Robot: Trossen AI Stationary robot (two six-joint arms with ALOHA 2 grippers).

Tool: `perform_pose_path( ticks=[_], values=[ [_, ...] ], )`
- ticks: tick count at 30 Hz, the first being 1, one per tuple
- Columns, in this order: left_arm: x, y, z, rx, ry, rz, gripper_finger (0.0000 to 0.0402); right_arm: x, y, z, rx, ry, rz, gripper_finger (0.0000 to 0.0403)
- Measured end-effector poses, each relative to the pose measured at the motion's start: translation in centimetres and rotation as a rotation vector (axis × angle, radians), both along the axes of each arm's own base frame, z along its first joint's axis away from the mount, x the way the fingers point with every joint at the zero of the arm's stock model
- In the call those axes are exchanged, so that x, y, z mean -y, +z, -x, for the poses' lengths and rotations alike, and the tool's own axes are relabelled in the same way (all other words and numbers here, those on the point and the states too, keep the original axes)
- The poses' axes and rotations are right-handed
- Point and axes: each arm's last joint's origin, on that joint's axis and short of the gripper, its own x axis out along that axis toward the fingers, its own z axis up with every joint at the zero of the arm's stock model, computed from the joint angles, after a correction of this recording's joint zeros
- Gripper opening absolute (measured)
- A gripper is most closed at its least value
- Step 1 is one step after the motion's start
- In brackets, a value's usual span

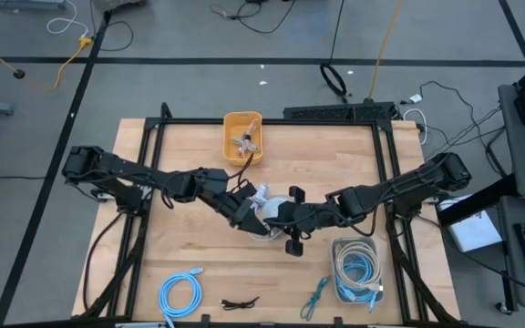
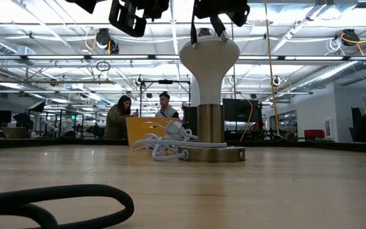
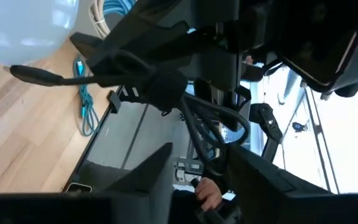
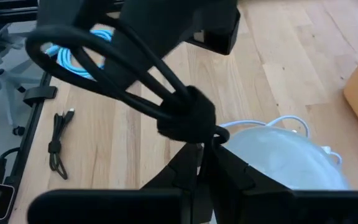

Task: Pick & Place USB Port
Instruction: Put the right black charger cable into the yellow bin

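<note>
A black cable bundle, looped and cinched by a tie, hangs in the air over a white dome-topped stand at the table's middle. The stand rests on a metal base, with white cord coiled beside it. My right gripper is shut on the bundle, just above the dome. My left gripper is open, one finger on either side of the cable's loops; I cannot tell whether it touches them. Both grippers meet over the stand in the high view. My right gripper pinches the black cable bundle between its two fingers, right at the tie that cinches the loops. The bundle is lifted clear of the table. Its loops stand out beyond the fingertips, and thin black strands reach down to the dome's top.
A yellow bin stands toward the far edge and a clear bin of cables toward the near right. Along the near edge lie a blue cable, a small black cable and a teal cable. People stand in the room behind.
</note>
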Motion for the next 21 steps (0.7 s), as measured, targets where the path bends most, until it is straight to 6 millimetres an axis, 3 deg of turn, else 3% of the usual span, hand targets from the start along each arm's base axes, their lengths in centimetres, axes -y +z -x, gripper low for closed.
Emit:
perform_pose_path(
  ticks=[6, 16, 21],
  values=[
    [-0.1, 0.1, 0.0, 0.02, 0.005, -0.017, 0.0019, 0.0, 0.0, 0.0, 0.002, 0.002, -0.001, 0.002],
    [-0.1, 0.5, -0.1, 0.082, 0.029, -0.044, 0.0005, -0.2, 0.3, -0.1, 0.03, 0.003, -0.021, 0.0023],
    [-0.1, 1.5, 0.1, 0.166, 0.021, -0.059, 0.0003, -0.4, 1.8, 0.5, 0.09, 0.008, -0.153, 0.0063]
  ],
)
